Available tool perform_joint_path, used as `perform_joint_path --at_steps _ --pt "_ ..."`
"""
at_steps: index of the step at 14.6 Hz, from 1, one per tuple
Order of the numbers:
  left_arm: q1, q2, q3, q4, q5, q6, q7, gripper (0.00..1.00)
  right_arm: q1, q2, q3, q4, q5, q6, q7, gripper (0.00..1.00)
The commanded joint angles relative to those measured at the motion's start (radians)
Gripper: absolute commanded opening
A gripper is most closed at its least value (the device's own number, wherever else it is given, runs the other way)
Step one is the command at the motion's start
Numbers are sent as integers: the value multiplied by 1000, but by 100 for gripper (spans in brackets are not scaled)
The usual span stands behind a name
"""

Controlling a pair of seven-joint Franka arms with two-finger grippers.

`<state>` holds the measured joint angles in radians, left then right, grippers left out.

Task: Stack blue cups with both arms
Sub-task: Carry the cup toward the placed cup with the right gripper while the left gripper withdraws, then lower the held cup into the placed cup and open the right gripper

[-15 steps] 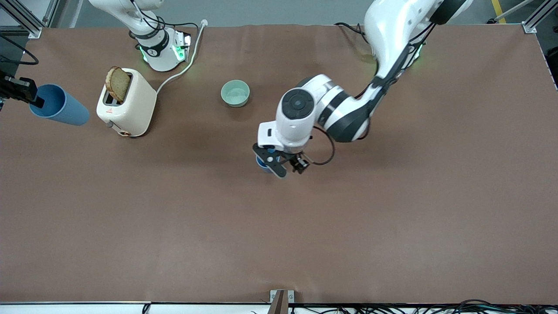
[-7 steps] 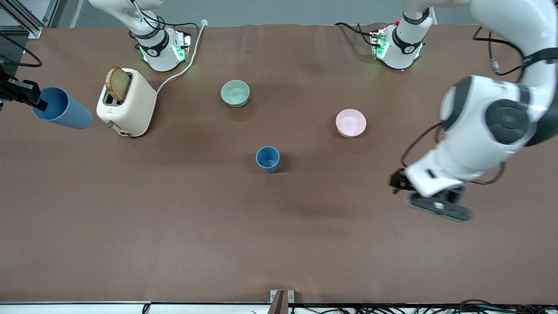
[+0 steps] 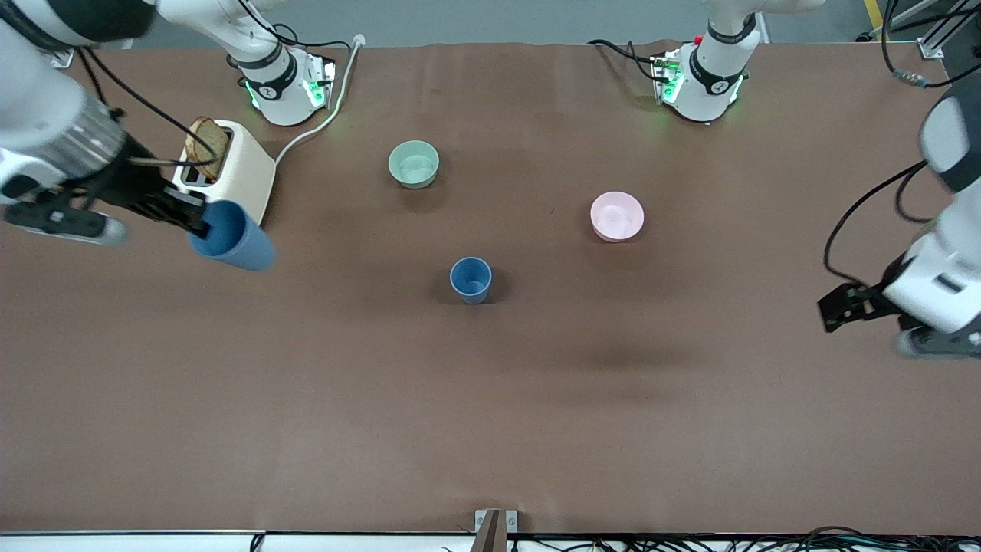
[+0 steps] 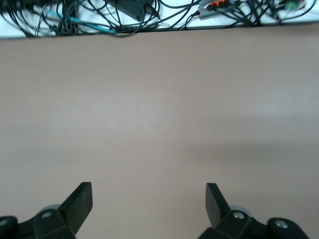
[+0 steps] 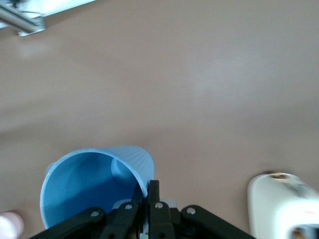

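1. The table [image 3: 490,399] is a wide flat slab under a matte brown cover, smooth with a few faint creases.
2. The right arm [image 3: 54,130], glossy white shell with dark joint bands, reaches in over its own end of the table, at about nine o'clock from the table's middle.
3. The left arm [image 3: 946,268], same white casing, hangs over its own end of the table, at about three o'clock from the middle.
4. The toaster [image 3: 230,165] is a rounded cream box with a brown slice of bread [image 3: 202,143] standing up out of a slot.
5. The right gripper [image 3: 201,222] has its black fingers pinched tight on the rim of one blue cup [image 3: 230,238], a plain matte tapered tumbler held tilted in the air, just at five o'clock from the toaster.
6. The left gripper [image 4: 148,198] has its black fingers spread wide with nothing between them, only bare brown table beneath.
7. The pink bowl [image 3: 617,216] is round, shallow and pale, at about two o'clock from the standing cup.
8. The green bowl [image 3: 414,164] is mint, round and smooth, at about eleven o'clock from that cup.
9. The other blue cup [image 3: 470,280] stands upright near the table's middle, mouth up, apart from both bowls.
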<state>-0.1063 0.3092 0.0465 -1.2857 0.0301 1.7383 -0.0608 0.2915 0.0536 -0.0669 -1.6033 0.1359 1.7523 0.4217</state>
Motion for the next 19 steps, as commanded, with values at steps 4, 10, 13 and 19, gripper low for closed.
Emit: perform_joint_path --at_steps 4,10,13,19 --pt "48 -110 24 -76 -72 -102 -4 100 158 104 -11 -17 41 119 103 3" --pt "46 -294 7 -326 -58 -2 -14 100 300 155 -11 -119 39 281 181 3" --pt "48 -289 7 -313 -58 -34 4 100 340 192 -11 -132 37 319 204 3" --pt "48 -251 9 -264 -62 -40 6 100 409 247 -11 -135 37 386 264 3"
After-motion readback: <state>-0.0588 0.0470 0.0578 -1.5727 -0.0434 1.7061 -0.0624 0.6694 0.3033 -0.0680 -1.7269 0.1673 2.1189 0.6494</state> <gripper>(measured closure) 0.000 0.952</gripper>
